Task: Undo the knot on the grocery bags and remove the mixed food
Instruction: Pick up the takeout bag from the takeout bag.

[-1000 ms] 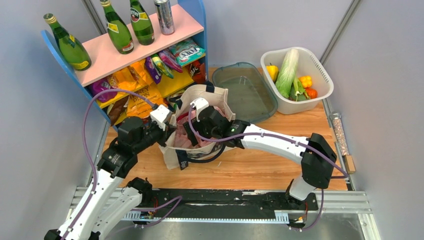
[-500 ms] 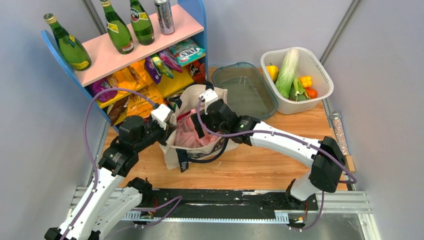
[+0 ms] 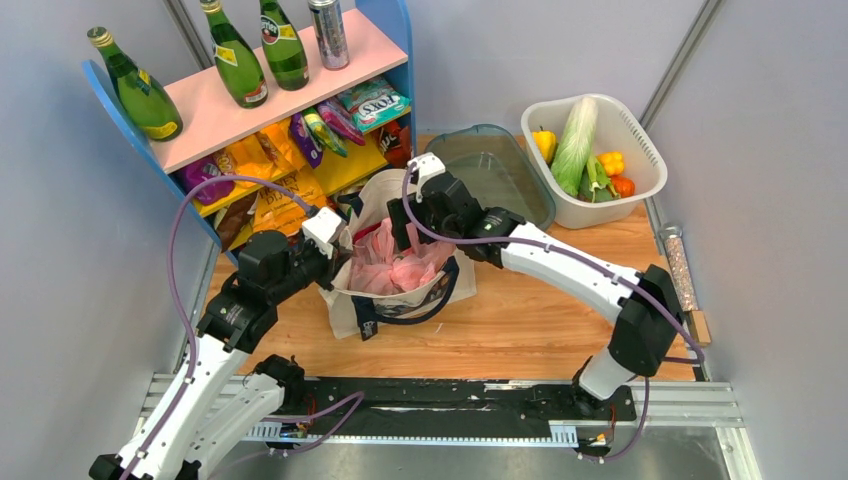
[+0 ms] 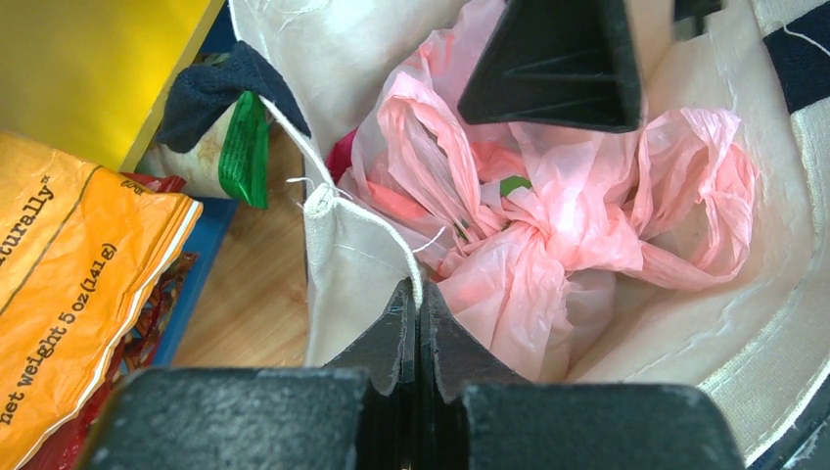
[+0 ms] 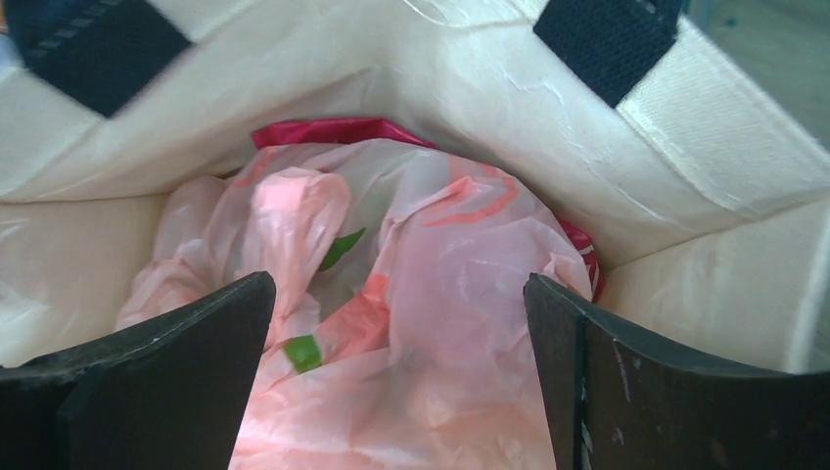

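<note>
The cream canvas tote (image 3: 345,305) with navy handles stands open mid-table. Inside lies the pink plastic bag (image 3: 395,265), its handles tied in a knot (image 4: 529,220). My left gripper (image 4: 418,294) is shut on the tote's left rim (image 4: 323,201) and holds it open. My right gripper (image 5: 399,323) is open and empty, above the tote's far side, over the pink bag (image 5: 431,294). Green bits show through the plastic (image 5: 301,351). A magenta packet (image 5: 323,130) lies behind the bag. Other food is hidden.
A blue and pink shelf (image 3: 260,100) with green bottles and snack packets stands at the back left, close to the tote. A grey-green tray (image 3: 490,180) and a white basket (image 3: 640,180) of vegetables stand at the back right. An orange snack bag (image 4: 69,284) lies left of the tote.
My right gripper has lifted out of the tote and moved back toward the far rim, uncovering the pink bag. The left gripper has held the tote rim still.
</note>
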